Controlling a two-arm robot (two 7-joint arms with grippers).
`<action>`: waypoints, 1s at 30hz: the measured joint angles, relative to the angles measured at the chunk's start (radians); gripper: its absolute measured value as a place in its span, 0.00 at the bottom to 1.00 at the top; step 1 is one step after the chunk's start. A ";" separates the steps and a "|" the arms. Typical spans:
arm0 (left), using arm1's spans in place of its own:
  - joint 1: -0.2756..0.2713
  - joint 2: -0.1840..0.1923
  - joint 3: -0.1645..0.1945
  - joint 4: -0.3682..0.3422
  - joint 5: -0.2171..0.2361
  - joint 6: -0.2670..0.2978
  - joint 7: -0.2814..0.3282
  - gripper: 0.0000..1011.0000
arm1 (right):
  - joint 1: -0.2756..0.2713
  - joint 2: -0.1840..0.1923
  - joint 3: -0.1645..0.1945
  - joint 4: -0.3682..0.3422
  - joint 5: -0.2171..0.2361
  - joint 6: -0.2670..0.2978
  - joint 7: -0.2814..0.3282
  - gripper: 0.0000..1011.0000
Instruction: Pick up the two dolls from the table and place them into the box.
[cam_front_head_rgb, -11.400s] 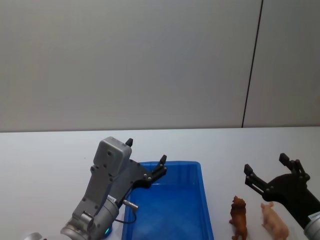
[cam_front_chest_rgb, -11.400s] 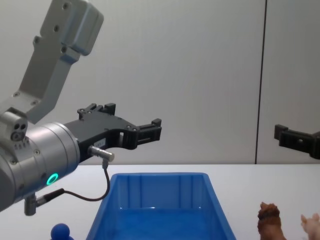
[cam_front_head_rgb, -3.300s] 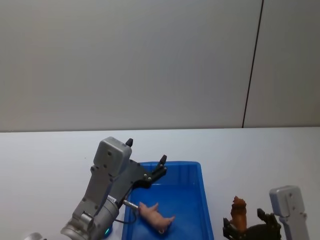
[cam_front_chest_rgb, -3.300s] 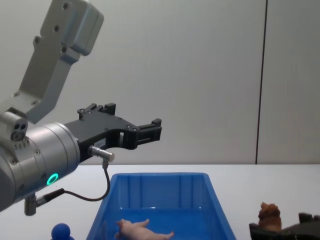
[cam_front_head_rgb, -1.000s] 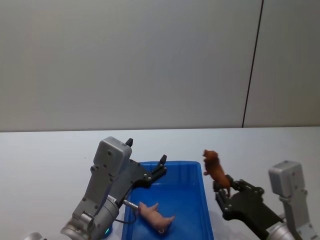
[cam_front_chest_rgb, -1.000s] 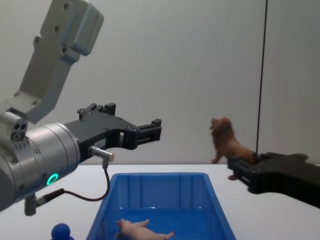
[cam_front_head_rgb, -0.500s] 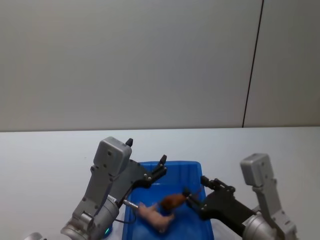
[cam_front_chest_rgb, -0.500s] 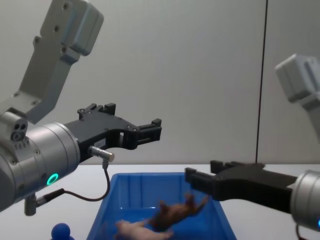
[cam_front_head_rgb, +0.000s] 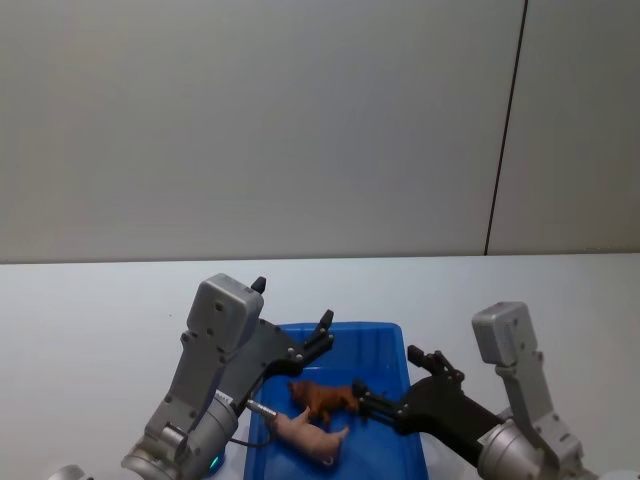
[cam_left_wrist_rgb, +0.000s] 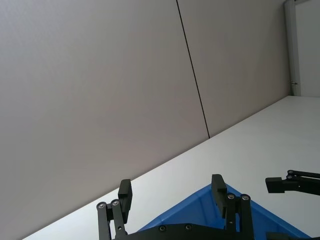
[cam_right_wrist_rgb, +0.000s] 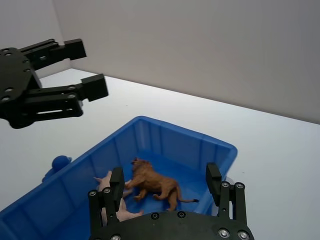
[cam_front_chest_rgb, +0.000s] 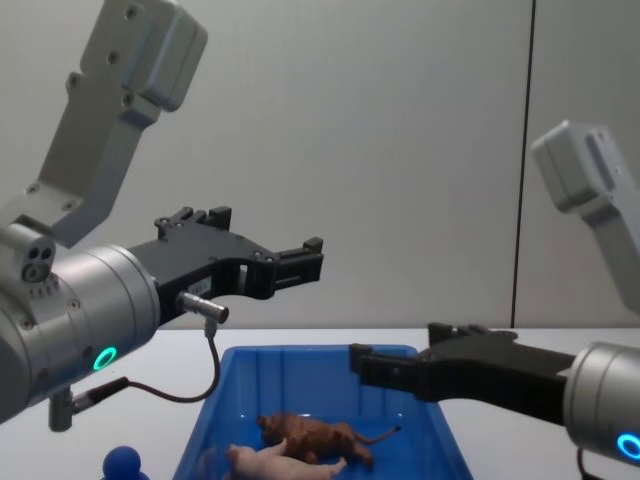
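Dolls are both in the box (cam_front_head_rgb: 385, 345) at this point, so nothing's on the table (cam_front_head_rgb: 100, 310) except the box itself and a little blue ball-topped thing (cam_front_chest_rgb: 122, 462) sitting just off its left side.

Lion (cam_front_head_rgb: 322, 397) is roughly in the middle of the box floor. From the right wrist view it looks like it's more or less on its feet, a bit tilted, thin tail sticking out behind it toward the right wall of the box. Pig (cam_front_head_rgb: 308, 435) is flopped on its side right next to it, on the side nearer the robot. They look like they're touching around the lion's front end, but I honestly can't tell for sure.

Right gripper (cam_front_head_rgb: 385, 370) hovers low over the right part of the box, reaching in past the right rim toward the lion. Its fingers are spread wide with nothing between them, and the lion sits clear below them.

Left gripper (cam_front_head_rgb: 292, 303) is parked up above the back left corner of the box, well off the table in the chest view. Fingers are apart there too, nothing in them.

Behind it all is a plain grey wall (cam_front_head_rgb: 250, 130) with a dark vertical seam (cam_front_head_rgb: 505, 130) on the right.
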 joint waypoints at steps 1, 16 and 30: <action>0.000 0.000 0.000 0.000 0.000 0.000 0.000 0.99 | -0.002 0.001 0.001 -0.002 0.000 0.000 -0.005 0.99; 0.000 0.000 0.000 0.000 0.000 0.000 0.000 0.99 | -0.078 0.040 0.022 -0.081 0.005 -0.027 -0.178 0.99; 0.000 0.000 0.000 0.000 0.000 0.000 0.000 0.99 | -0.167 0.079 0.041 -0.152 0.010 -0.060 -0.335 0.99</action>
